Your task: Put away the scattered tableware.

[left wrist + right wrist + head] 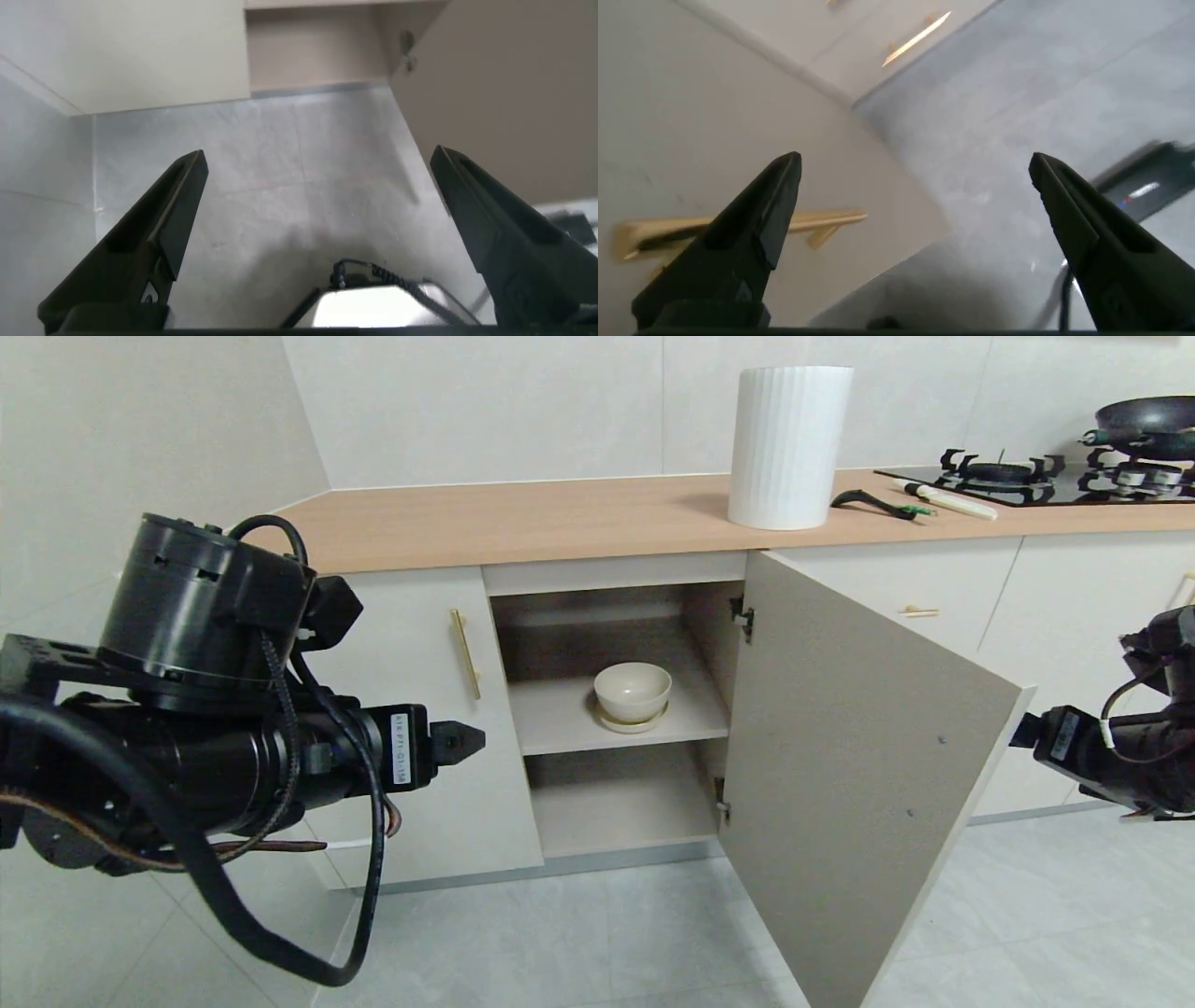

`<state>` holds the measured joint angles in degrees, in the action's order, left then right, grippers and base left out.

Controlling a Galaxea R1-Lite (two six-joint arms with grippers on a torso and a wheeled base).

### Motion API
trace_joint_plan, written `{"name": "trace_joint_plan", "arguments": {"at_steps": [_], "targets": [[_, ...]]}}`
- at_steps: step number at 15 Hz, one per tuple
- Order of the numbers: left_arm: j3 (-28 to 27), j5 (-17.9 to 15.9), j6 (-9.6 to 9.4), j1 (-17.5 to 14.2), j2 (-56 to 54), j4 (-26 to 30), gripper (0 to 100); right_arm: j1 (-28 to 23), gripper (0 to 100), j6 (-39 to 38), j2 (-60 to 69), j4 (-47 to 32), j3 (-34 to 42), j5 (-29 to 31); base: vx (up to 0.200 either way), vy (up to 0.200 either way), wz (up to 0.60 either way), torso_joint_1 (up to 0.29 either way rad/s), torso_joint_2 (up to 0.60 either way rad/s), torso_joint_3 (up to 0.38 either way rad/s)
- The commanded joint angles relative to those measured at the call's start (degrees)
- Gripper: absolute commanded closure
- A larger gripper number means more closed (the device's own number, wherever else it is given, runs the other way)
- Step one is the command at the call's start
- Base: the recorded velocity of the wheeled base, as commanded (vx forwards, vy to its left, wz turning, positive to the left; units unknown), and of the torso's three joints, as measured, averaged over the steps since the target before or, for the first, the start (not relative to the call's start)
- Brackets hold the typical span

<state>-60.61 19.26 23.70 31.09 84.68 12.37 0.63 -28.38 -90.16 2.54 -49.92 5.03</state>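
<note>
A cream bowl (633, 690) sits on a small matching plate (631, 721) on the upper shelf (560, 714) of the open cabinet. My left gripper (460, 744) hangs in front of the closed left door, level with that shelf and apart from the bowl. In the left wrist view it (318, 159) is open over the floor with nothing between its fingers. My right gripper (1021, 731) is at the outer edge of the open cabinet door (840, 775). It (915, 161) is open and holds nothing, with that door's gold handle (738, 233) close behind.
On the wooden countertop (523, 523) stand a tall white ribbed container (789, 446), a black utensil (873, 502) and a white-handled tool (948, 501). A gas hob (1046, 481) with a dark pan (1148, 425) lies far right. The lower shelf (616, 803) is bare. Tiled floor (607, 933) lies open in front.
</note>
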Motion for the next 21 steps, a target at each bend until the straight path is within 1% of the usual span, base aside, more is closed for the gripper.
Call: {"name": "trace_joint_plan", "arguments": {"at_steps": [1,2,4,6,7,9,10,12,14,16,17,21], "targets": [[0.0,0.0,-0.06,-0.9,-0.7,-0.1,0,2.8,0,0.0,-4.1,0.0,-0.4,-1.7,0.0,0.0,0.0,0.0,0.0,0.0],[0.0,0.0,-0.06,-0.9,-0.9,-0.1,0,3.8,0,0.0,-4.4,0.1,-0.5,-2.0,0.0,0.0,0.0,0.0,0.0,0.0],[0.1,0.2,0.21,-1.1,-1.1,-0.1,0,8.0,0,-0.2,-6.0,0.0,-2.6,-2.9,0.0,0.0,0.0,0.0,0.0,0.0],[0.1,0.2,2.93,-1.1,-2.0,-0.1,0,12.8,0,-0.5,-8.4,-0.1,-5.5,-3.5,0.0,0.0,0.0,0.0,0.0,0.0],[0.3,0.2,3.28,-1.6,-2.3,0.0,0,15.4,0,-0.5,-10.0,0.0,-7.0,-3.5,0.0,0.0,0.0,0.0,0.0,0.0],[0.3,0.1,2.93,-6.1,-3.2,0.0,0,20.0,0,-1.4,-14.2,0.0,-11.7,-3.5,0.0,0.0,0.0,0.0,0.0,0.0],[0.5,0.1,2.84,-7.9,-3.9,0.1,0,22.0,0,-1.8,-16.7,-0.1,-14.1,-3.5,0.0,0.0,0.0,0.0,0.0,0.0],[2.1,0.1,2.93,-9.0,-4.2,0.2,0,23.5,0,-1.8,-21.5,0.0,-19.2,-3.5,0.0,0.0,0.0,0.0,0.0,0.0],[2.7,0.1,3.11,-9.2,-4.2,0.2,0,24.2,0,-1.8,-26.0,-0.1,-24.7,-3.5,0.0,0.0,0.0,0.0,0.0,0.0],[4.0,0.1,3.2,-9.2,-4.2,0.1,0,24.3,0,-1.8,-29.2,-0.1,-29.4,-3.5,0.0,0.0,0.0,0.0,0.0,0.0],[5.0,0.2,3.11,-9.4,-4.3,0.1,0,24.4,0,-1.8,-31.5,-0.1,-33.0,-3.5,0.0,0.0,0.0,0.0,0.0,0.0],[6.6,0.2,3.02,-9.5,-5.1,-0.1,0,24.4,0,-2.6,-37.1,-0.1,-40.0,-3.0,0.0,0.0,0.0,0.0,0.0,0.0]]}}
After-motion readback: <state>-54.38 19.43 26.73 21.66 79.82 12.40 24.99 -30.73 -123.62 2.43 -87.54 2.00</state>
